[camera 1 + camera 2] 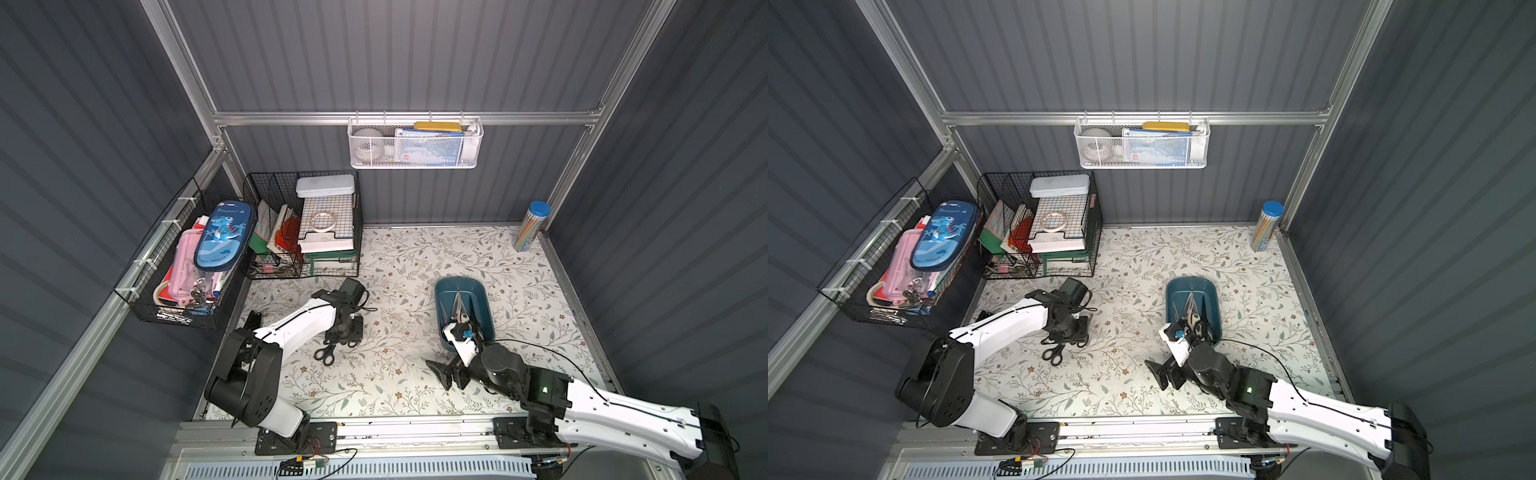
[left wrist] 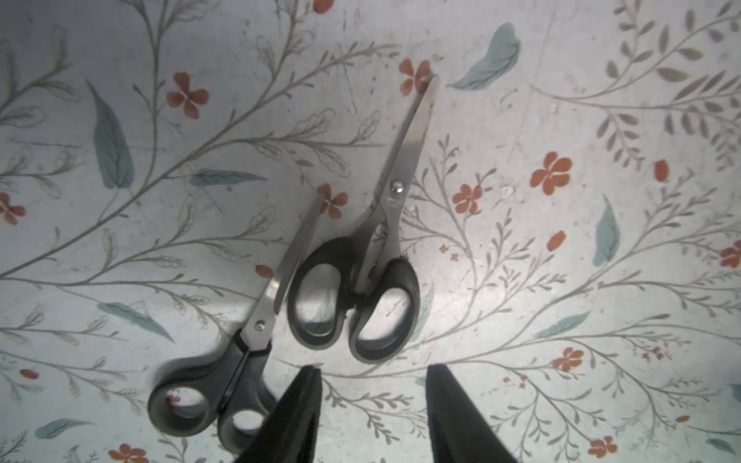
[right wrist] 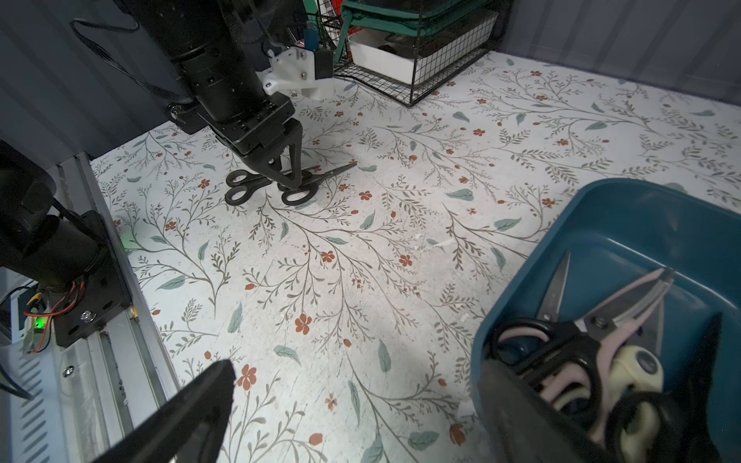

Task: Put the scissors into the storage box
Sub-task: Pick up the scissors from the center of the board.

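Observation:
Two black-handled scissors lie side by side on the floral mat: one pair [image 2: 357, 296] [image 3: 298, 194] and a second pair [image 2: 224, 385] [image 3: 240, 186], seen together in both top views [image 1: 325, 355] [image 1: 1053, 354]. My left gripper [image 2: 375, 371] [image 3: 289, 182] hangs low over them, open. Its tips stand just short of the first pair's handle loops, with only mat between them. The teal storage box [image 1: 484, 297] [image 1: 1210, 297] [image 3: 625, 236] holds several scissors, among them pink, pale-yellow and black-handled pairs. My right gripper [image 1: 438, 376] [image 1: 1156, 376] [image 3: 359, 373] is wide open and empty by the box's near end.
Black wire baskets [image 1: 303, 232] [image 1: 178, 266] full of stationery stand at the back left and hang on the left wall. A white mesh basket [image 1: 415, 143] hangs on the back rail. A pencil tube [image 1: 532, 226] stands in the back right corner.

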Robot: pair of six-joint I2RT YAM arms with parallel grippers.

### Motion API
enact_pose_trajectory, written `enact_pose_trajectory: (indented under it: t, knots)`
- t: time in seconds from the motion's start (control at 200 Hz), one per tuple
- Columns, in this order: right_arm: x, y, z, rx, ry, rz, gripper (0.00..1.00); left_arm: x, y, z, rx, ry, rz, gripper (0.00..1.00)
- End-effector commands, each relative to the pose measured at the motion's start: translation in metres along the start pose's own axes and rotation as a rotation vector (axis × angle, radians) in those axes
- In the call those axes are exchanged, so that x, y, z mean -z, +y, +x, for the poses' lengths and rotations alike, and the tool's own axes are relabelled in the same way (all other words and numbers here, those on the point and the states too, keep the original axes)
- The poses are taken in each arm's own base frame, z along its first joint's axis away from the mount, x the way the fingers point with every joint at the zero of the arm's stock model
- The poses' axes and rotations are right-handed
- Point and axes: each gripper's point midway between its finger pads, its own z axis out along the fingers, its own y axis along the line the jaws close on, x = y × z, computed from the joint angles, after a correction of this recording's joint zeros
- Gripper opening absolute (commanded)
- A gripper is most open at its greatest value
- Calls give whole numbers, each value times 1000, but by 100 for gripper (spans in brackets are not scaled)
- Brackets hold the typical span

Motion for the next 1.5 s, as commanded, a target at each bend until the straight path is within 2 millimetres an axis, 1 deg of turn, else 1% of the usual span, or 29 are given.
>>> enact_pose_trajectory:
  t: [0.0, 0.09, 0.17, 0.335, 0.38, 0.475, 0.525, 0.6, 0.806, 0.986, 1.086, 1.146, 1.186, 1.246, 1.366, 1.496]
  knots:
    - [6, -10, 19, -7, 46, 36, 99, -3, 8, 1, -32, 21, -36, 46]
    - [12, -12, 26, -9, 65, 37, 99, -5, 9, 1, -33, 24, -39, 45]
    - [16, -12, 27, -20, 58, 30, 99, -8, 7, -2, -37, 17, -32, 45]
    - [15, -14, 28, -24, 23, 29, 99, -16, 3, -10, -43, 19, -30, 43]
    - [15, -14, 28, -21, 25, 31, 99, -18, 2, -11, -44, 26, -33, 39]
    - [14, -15, 30, -19, 38, 41, 99, -23, 2, -11, -47, 38, -38, 36]
    - [13, -15, 29, -17, 31, 39, 99, -26, 2, -10, -51, 41, -38, 33]
    - [13, -17, 29, -20, 33, 49, 99, -29, 4, -9, -51, 55, -49, 32]
    - [14, -19, 29, -22, 27, 63, 99, -40, 9, 1, -38, 85, -68, 25]
    - [15, -21, 28, -25, 18, 74, 99, -44, 12, 3, -29, 89, -79, 12]
    - [14, -21, 27, -23, 9, 73, 99, -44, 9, 1, -28, 86, -66, 6]
    - [14, -23, 26, -23, 7, 81, 99, -40, 10, -1, -26, 85, -76, 0]
    - [15, -23, 27, -25, 11, 83, 99, -37, 10, -2, -18, 82, -79, 0]
    - [15, -23, 26, -25, 6, 83, 99, -31, 9, -10, -19, 47, -79, 0]
    - [16, -25, 26, -29, 6, 95, 99, -8, 9, -18, -12, 7, -84, 0]
    - [17, -28, 24, -30, -9, 108, 99, 19, -3, -31, -7, -59, -23, 0]
